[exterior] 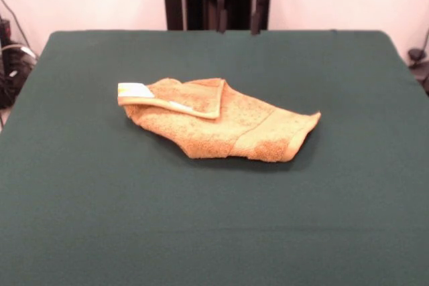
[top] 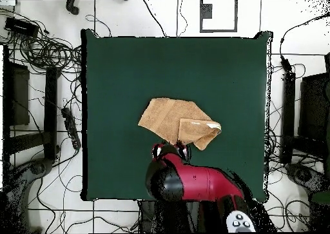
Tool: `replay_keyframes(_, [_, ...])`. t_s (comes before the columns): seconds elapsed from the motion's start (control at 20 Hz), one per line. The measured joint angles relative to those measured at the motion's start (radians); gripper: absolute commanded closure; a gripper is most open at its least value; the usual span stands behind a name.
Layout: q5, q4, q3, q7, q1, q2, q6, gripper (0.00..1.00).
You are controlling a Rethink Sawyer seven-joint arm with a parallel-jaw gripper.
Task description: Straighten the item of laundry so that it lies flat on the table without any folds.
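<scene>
Your gripper (exterior: 238,28) hangs at the top centre of the front view, its two fingers spread with nothing between them. The towel (exterior: 214,120) lies below it, mid-frame on the table (exterior: 348,185), well apart. Its long axis runs left to right, with a folded flap and white label (exterior: 135,90) at the left end.

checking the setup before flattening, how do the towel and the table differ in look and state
The towel is orange-tan with a looped terry pile; the table is dark green and matte. The towel is small and sits near the middle; the table is far larger and extends well past it on every side. The towel is crumpled, one corner folded over with a white label showing; the table lies smooth and flat. Both look like fabric surfaces.
</scene>
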Motion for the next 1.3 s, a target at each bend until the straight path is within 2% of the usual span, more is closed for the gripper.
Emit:
replay_keyframes(0.45, [0.000,-0.119,0.000,0.000,-0.035,0.171,-0.005,0.00])
replay_keyframes(1.3, [0.000,-0.284,0.001,0.000,-0.073,0.324,-0.005,0.00])
